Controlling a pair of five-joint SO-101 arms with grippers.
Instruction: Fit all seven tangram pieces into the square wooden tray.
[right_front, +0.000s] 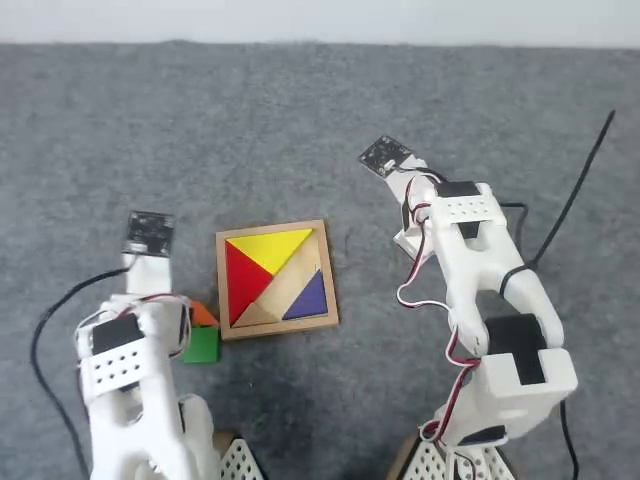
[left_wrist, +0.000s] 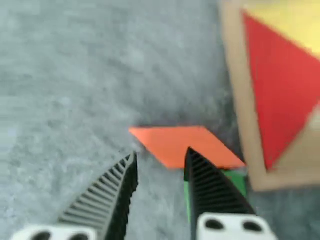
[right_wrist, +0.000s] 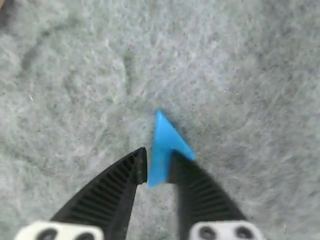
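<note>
A grey carpet (right_front: 300, 120) covers the whole table. The right arm (right_front: 480, 270) stretches over it on the right of the high view, and the left arm (right_front: 135, 370) rises from the near left corner. Between them lies the square wooden tray (right_front: 327, 275), slightly turned. It holds a yellow triangle (right_front: 268, 248) along its far side, a red triangle (right_front: 243, 280) along the side nearest the left arm, and a smaller purple triangle (right_front: 308, 298) toward the near right corner. A wood-coloured band runs diagonally between them, and I cannot tell whether it is bare tray floor or unpainted pieces. Just outside the tray's near left corner an orange parallelogram (right_front: 204, 314) lies flat on the carpet, with a green piece (right_front: 202, 345) touching it on the near side. In the left wrist view the left gripper (left_wrist: 161, 156) hovers over these two with its fingers spread well apart and nothing between them. One fingertip sits in front of the edge where orange and green meet, the other over bare carpet. Whether either touches the pieces cannot be told. In the right wrist view the right gripper (right_wrist: 159, 165) has its fingers drawn close together on a small blue piece (right_wrist: 164, 140), whose pointed end sticks out beyond the fingertips above the carpet, well apart from the tray.
</note>
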